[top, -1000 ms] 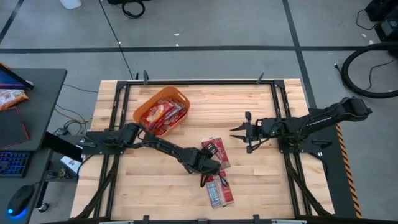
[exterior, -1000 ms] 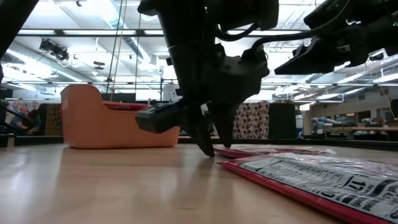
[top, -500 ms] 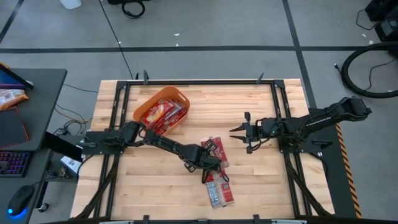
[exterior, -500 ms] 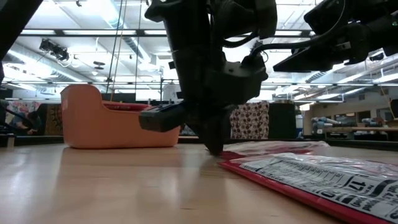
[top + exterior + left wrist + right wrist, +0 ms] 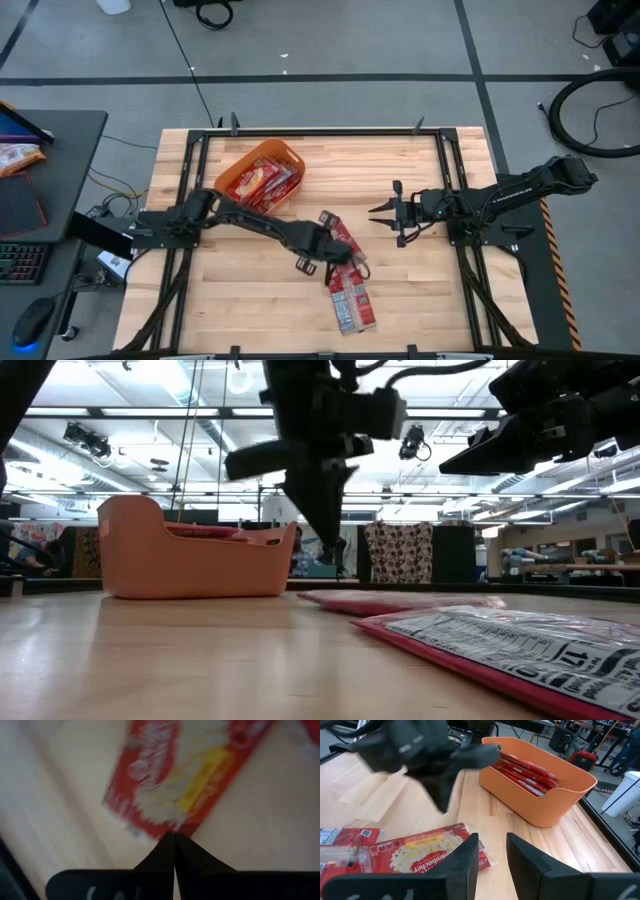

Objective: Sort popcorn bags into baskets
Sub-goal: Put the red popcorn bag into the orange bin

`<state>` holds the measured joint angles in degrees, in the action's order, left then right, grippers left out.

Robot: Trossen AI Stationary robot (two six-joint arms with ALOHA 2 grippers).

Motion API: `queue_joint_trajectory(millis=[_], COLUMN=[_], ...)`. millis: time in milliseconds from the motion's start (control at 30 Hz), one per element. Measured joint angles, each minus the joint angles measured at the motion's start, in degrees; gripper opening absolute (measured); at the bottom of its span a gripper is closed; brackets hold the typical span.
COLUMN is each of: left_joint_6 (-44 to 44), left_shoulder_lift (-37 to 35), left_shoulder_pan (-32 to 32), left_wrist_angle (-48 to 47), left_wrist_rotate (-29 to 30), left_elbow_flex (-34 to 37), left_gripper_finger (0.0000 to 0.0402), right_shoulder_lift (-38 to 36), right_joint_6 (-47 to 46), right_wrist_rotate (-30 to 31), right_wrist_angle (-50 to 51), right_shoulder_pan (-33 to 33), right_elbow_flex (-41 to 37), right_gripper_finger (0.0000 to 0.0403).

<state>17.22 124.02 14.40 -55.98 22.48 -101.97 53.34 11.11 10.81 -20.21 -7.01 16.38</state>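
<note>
A red popcorn bag (image 5: pixel 338 232) lies flat on the table near its middle; it also shows in the low view (image 5: pixel 400 600) and in the right wrist view (image 5: pixel 425 852). My left gripper (image 5: pixel 338 568) is shut and hangs above that bag's left part. In the left wrist view the shut fingertips (image 5: pixel 175 836) point at the bag's edge (image 5: pixel 165 827). A second bag (image 5: pixel 352 305) lies nearer the front edge. The orange basket (image 5: pixel 225 183) at the far left holds several bags (image 5: pixel 525 772). My right gripper (image 5: pixel 385 212) waits open, right of centre. My left gripper's shut fingertips line up with the bag's edge (image 5: pixel 165 827) in the wrist view. The low view shows them raised above the bag, which lies flat on the table. I cannot tell whether they touch it.
Bare wood lies between the basket (image 5: pixel 180 560) and the two bags. The second bag (image 5: pixel 520 645) lies close to the front edge, its printed back up. A desk with a keyboard stands beyond the table's left edge.
My left gripper has shut at the table beside the middle bag, then risen well above the tabletop. The bag has turned a little and slid toward the table's left and far side. It still lies flat.
</note>
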Motion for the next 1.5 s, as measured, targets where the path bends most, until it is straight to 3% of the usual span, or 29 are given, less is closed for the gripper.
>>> queue_joint_trajectory(millis=[300,733,1000,1233,1500], left_joint_6=[-10.1,1.3,3.3,7.4,1.4], left_shoulder_lift=[-4.4,1.7,3.1,2.8,3.0], left_shoulder_pan=[-1.9,1.2,1.0,0.9,0.8], left_wrist_angle=[-2.1,4.5,9.6,11.8,12.3], left_wrist_rotate=[-2.3,3.4,9.1,11.7,11.0], left_elbow_flex=[-0.5,5.3,10.2,12.7,13.1], left_gripper_finger=[0.0008,0.0158,0.0191,0.0163,0.0022], right_shoulder_lift=[0.0,0.1,1.8,2.7,2.9], right_joint_6=[-1.8,-2.2,-2.0,-1.7,-1.5], right_wrist_rotate=[-0.5,-1.1,-1.2,-1.6,-1.6], right_wrist_angle=[0.7,0.5,-1.0,-2.0,-2.2], right_shoulder_pan=[-0.2,-0.2,-0.2,-0.2,-0.2], right_elbow_flex=[0.0,0.0,0.0,0.1,0.1], right_gripper_finger=[0.0105,0.0105,0.0105,0.0105,0.0105])
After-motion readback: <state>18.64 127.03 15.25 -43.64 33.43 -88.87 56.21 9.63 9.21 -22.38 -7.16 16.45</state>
